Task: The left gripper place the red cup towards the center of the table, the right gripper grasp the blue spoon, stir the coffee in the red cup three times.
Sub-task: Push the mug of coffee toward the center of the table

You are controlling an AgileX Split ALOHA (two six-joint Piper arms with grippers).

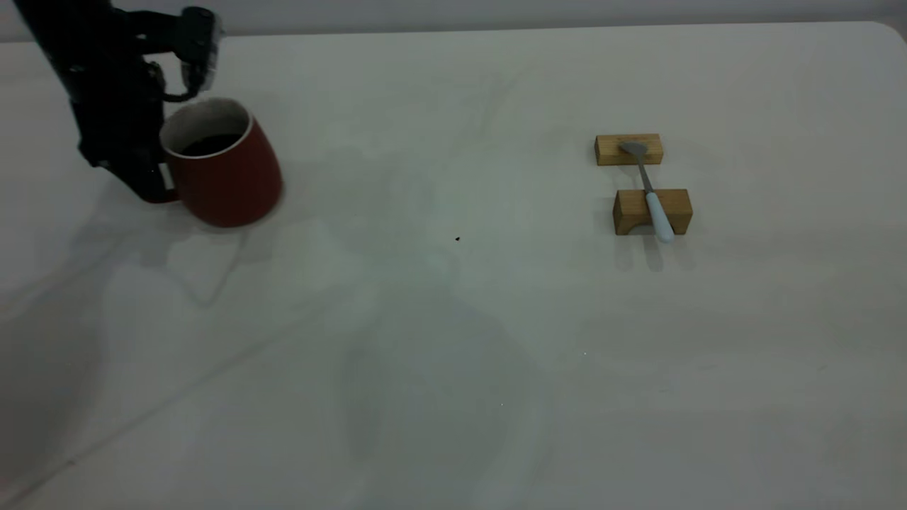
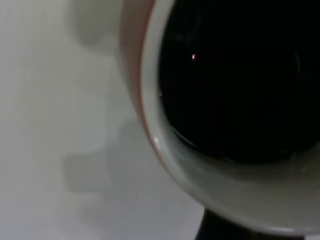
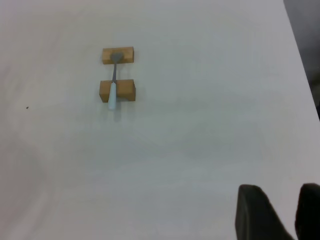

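The red cup (image 1: 227, 177) stands at the far left of the table (image 1: 453, 354), upright, with dark coffee (image 1: 211, 144) inside. My left gripper (image 1: 145, 180) is at its handle side and shut on the handle. In the left wrist view the cup's white inner wall (image 2: 225, 190) and the coffee (image 2: 235, 75) fill the right of the picture. The blue spoon (image 1: 652, 191) lies across two wooden blocks at the right, pale handle toward the table's front. My right gripper (image 3: 280, 190) hovers open well away from the spoon (image 3: 113, 85); it is outside the exterior view.
The spoon's bowl rests on the far tan block (image 1: 609, 149), its handle on the near block (image 1: 627, 212). A small dark speck (image 1: 458, 239) lies near the middle. The table's right edge (image 3: 300, 60) shows in the right wrist view.
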